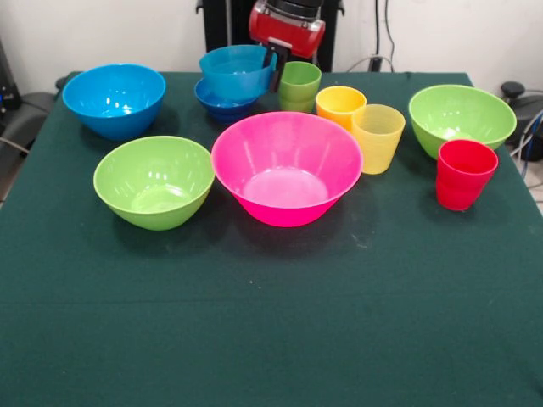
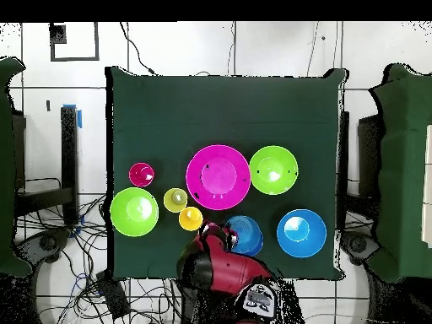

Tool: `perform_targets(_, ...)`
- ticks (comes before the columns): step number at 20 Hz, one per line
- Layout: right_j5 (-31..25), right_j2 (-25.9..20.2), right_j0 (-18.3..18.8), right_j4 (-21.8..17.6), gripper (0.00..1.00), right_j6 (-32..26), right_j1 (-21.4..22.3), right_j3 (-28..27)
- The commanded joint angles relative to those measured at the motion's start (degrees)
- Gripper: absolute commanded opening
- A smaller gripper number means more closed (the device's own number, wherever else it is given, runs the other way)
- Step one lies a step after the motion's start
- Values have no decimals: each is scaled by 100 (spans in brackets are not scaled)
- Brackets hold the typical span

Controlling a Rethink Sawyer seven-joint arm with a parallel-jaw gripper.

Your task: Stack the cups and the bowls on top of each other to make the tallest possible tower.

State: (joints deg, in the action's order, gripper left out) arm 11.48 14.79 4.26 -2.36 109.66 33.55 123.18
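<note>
The claw [image 1: 276, 64] is seen at the far edge of the worktop [image 1: 271, 322], set at the rim of the light blue bowl [image 1: 236, 71]; a dark finger reaches down at that rim on the side toward the green cup [image 1: 299, 85]. The rim is pinched, the claw being closed on it.

The light blue bowl is held tilted above the small dark blue bowl [image 1: 222, 103], off-centre and not yet seated, and these two are to form the tower. The step in hand appears to be the seating or releasing of this bowl on the stack.

Just beside the claw stands the green cup, with the orange cup [image 1: 339, 103] and the yellow cup [image 1: 377, 136] further out on that side, then a lime green bowl [image 1: 461, 117] and the red cup [image 1: 463, 174]. On the opposite side of the claw the bright blue bowl [image 1: 114, 98] is found, well apart. In front of the claw, toward the worktop's middle, the pink bowl [image 1: 286, 165] and the second lime green bowl [image 1: 154, 181] are set.

For the next move, a level seating of the tilted bowl is probably required before release, followed by a straight lift clear of the green cup.
</note>
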Motion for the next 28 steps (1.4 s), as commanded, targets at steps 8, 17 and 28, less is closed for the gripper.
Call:
perform_targets(8, -574, 1, -255, 254, 0, 796, -439, -186)
perform_targets(17, -628, 66, -186, 161, 0, 680, -440, -308)
perform_targets(28, -529, 65, -252, 192, 0, 751, -463, -267)
